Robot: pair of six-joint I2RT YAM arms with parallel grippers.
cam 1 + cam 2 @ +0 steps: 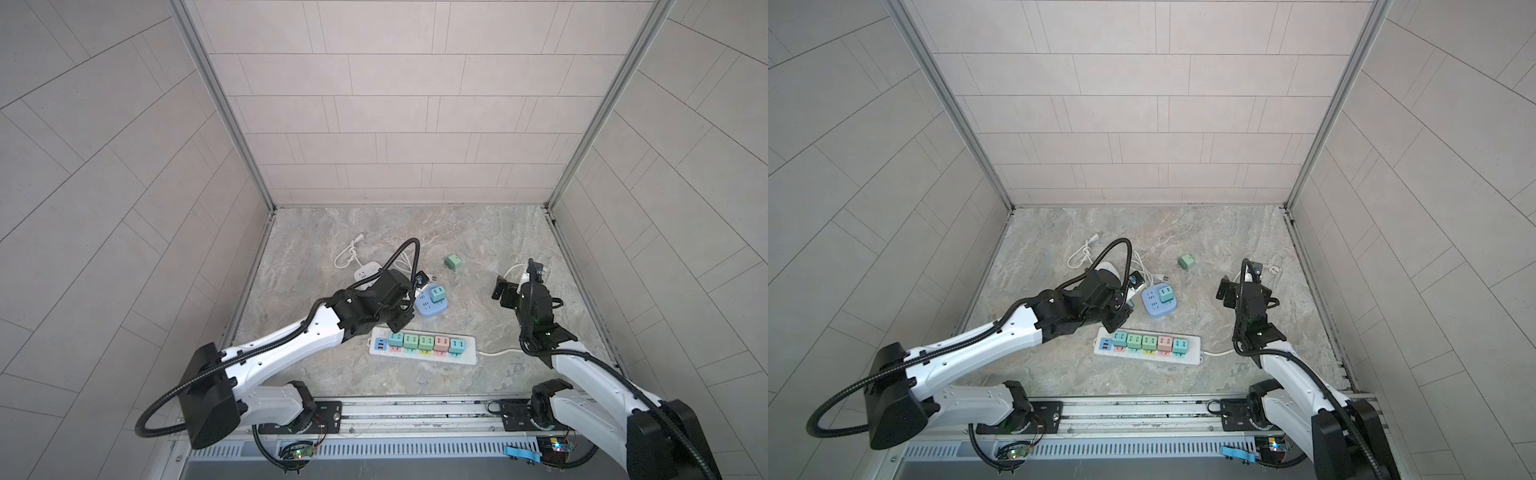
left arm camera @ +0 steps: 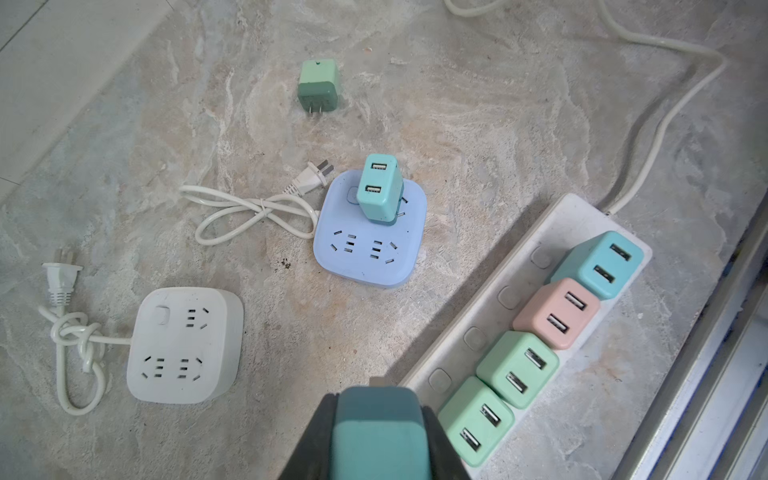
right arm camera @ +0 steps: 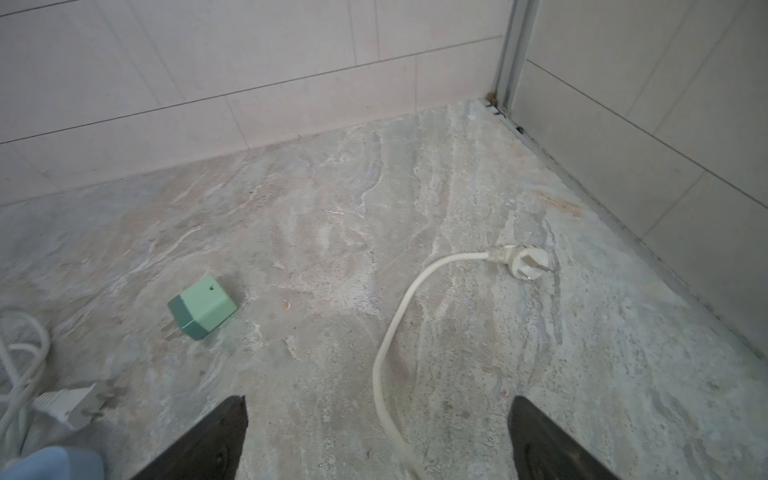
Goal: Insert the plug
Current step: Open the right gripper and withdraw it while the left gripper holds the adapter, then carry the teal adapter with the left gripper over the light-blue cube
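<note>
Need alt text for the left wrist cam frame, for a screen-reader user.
The left tool is shut on a teal adapter next to four adapters plugged into a white power strip. Beyond sit a blue socket cube with a turquoise adapter in it, a white socket cube and a loose green adapter.

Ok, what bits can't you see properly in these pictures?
- Teal plug in the left tool, left wrist view: prongs hidden by its own body; the picture's edge cuts it off.
- White square socket, both top views: partly behind the left arm.
- Tilted plug on the blue socket, left wrist view: its body hides whether the prongs sit fully in.
- Right tool, right wrist view: only the tips show; the edge cuts off the rest.
</note>
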